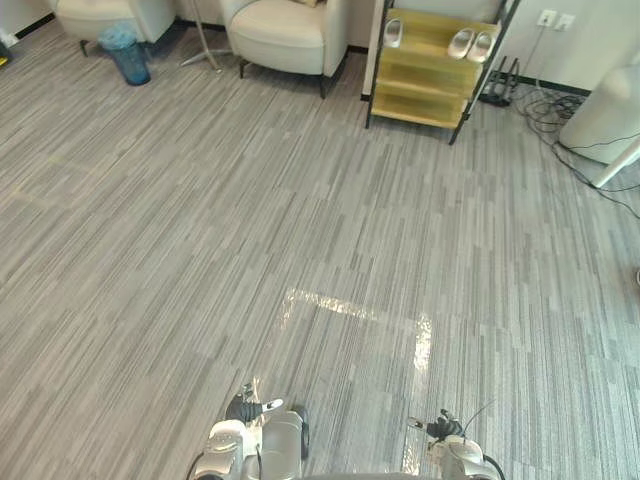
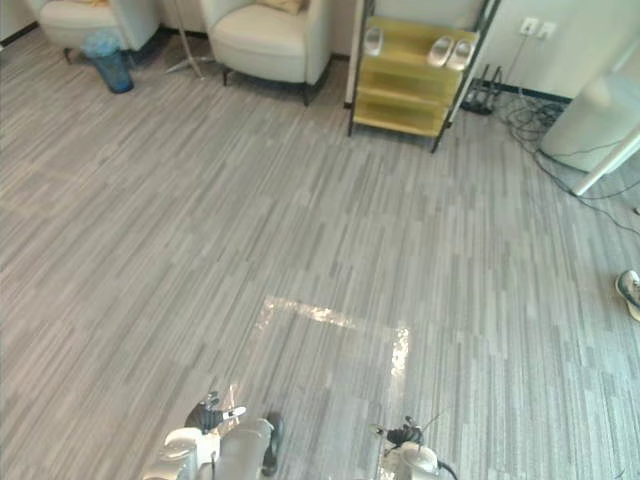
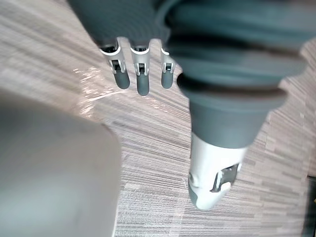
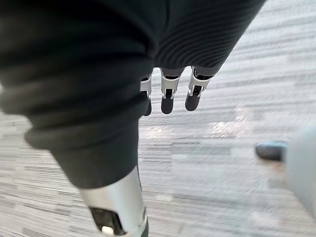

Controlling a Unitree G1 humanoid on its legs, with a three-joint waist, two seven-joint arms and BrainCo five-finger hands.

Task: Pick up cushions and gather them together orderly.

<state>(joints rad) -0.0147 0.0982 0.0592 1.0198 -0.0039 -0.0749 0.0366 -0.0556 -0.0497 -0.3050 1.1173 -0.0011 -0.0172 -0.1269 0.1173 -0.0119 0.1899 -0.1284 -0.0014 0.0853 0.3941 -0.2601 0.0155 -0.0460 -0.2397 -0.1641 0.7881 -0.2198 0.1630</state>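
A tan cushion (image 2: 281,5) lies on the far armchair (image 2: 262,42), mostly cut off at the view's top. My left hand (image 3: 142,79) and right hand (image 4: 167,98) hang slack above the floor, holding nothing. White slippers (image 1: 470,44) sit on the yellow shelf (image 1: 420,95). I can't tell what is in the blue bin (image 1: 128,58).

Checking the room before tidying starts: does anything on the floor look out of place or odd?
Nothing looks spilled or broken. Two things stand out: a shiny tape square on the floor just ahead, and loose cables sprawled at the far right. The left hand and right hand hang open, holding nothing.
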